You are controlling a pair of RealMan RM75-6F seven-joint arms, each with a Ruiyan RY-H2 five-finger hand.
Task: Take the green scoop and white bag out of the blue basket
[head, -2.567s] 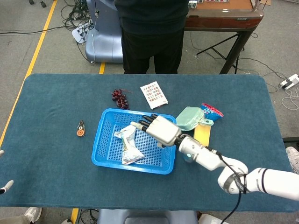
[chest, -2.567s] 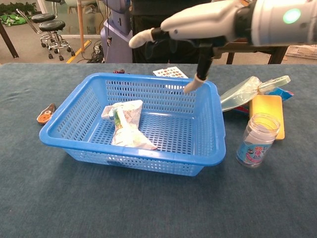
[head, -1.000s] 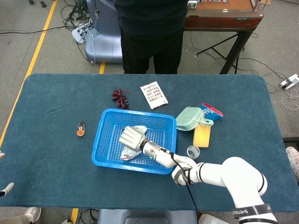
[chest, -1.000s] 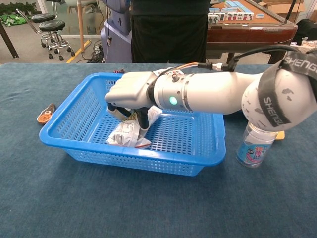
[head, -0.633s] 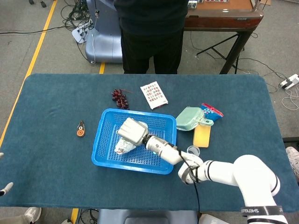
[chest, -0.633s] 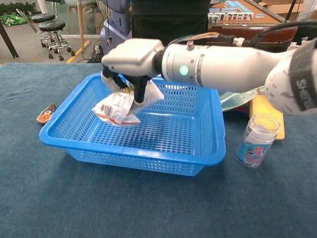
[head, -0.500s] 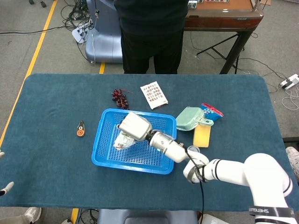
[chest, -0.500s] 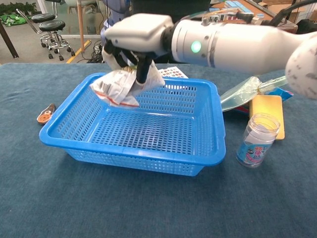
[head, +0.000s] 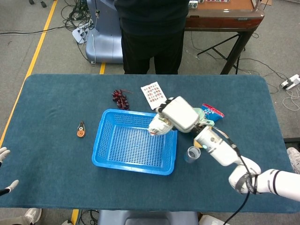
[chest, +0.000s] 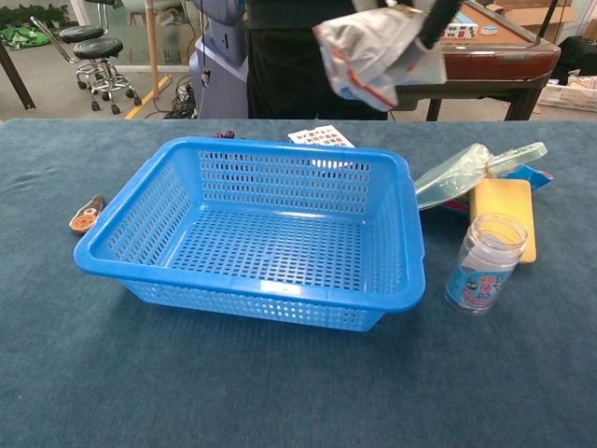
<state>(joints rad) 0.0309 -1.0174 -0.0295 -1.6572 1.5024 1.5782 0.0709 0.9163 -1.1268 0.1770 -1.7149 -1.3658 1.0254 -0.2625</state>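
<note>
Right hand grips the white bag, fingers wrapped over its top; bag hangs in the air above the far right corner of the blue basket, clear of the rim. Green scoop lies on the table just right of the basket, beside a yellow block and a red-and-blue packet. Clear jar stands near the basket's right side. Grapes and a printed card sit behind the basket; small orange tool to its left. Left hand shows only at the left frame edge, fingers spread, holding nothing.
</note>
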